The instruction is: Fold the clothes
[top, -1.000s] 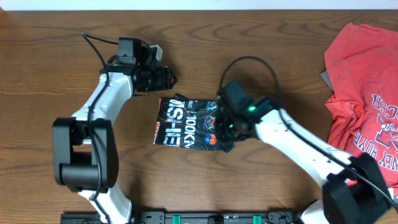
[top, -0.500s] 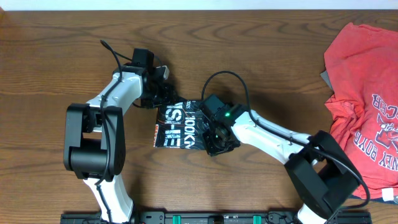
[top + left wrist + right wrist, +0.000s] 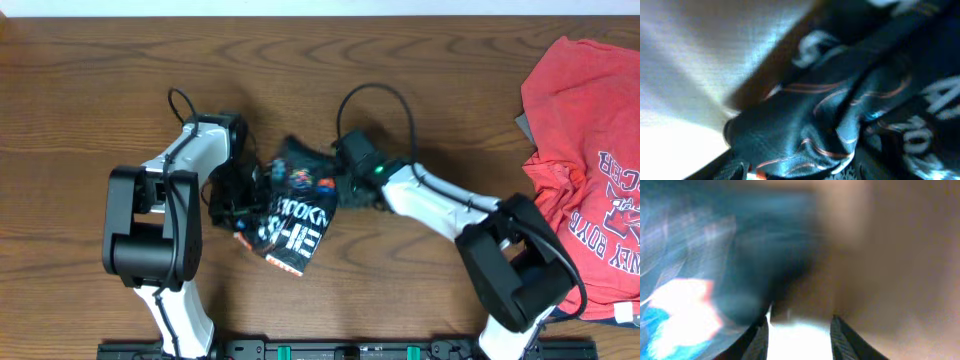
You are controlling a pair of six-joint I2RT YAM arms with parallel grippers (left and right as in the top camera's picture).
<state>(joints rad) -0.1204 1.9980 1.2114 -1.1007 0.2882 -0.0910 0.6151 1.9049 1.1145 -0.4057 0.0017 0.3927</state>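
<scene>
**Two-arm station seen from above and from both wrists.** The left hand [image 3: 237,198] lies at the left edge of the black jersey [image 3: 297,212]. Dark hand and dark cloth merge in the overhead view, and the left wrist view is filled with creased fabric [image 3: 840,100], but this hand is wide open. That wrist view shows fine orange and white contour lines and blurred white lettering on the fabric, with a bright, washed-out area to the upper left. The right hand [image 3: 352,187] sits at the jersey's upper right edge. In the blurred right wrist view its two dark fingers [image 3: 760,335] stand apart with a bright gap between them and nothing visibly gripped [image 3: 799,330]. The jersey [image 3: 690,255] lies just to the left of the fingers, carrying a white, red and blue patch, and brown worktop lies to the right. Seen from above, the jersey is a small rumpled bundle, tilted, on the worktop [image 3: 80,90] between the two hands, near the middle of the surface. White lettering faces up on its lower half and small coloured logos on its upper half. The white left arm [image 3: 185,155] reaches it from the lower left and the white right arm [image 3: 440,205] from the lower right, a black cable [image 3: 375,90] looping above the latter. A red T-shirt [image 3: 585,150] with white lettering lies crumpled at the far right edge, well apart from the jersey.
</scene>
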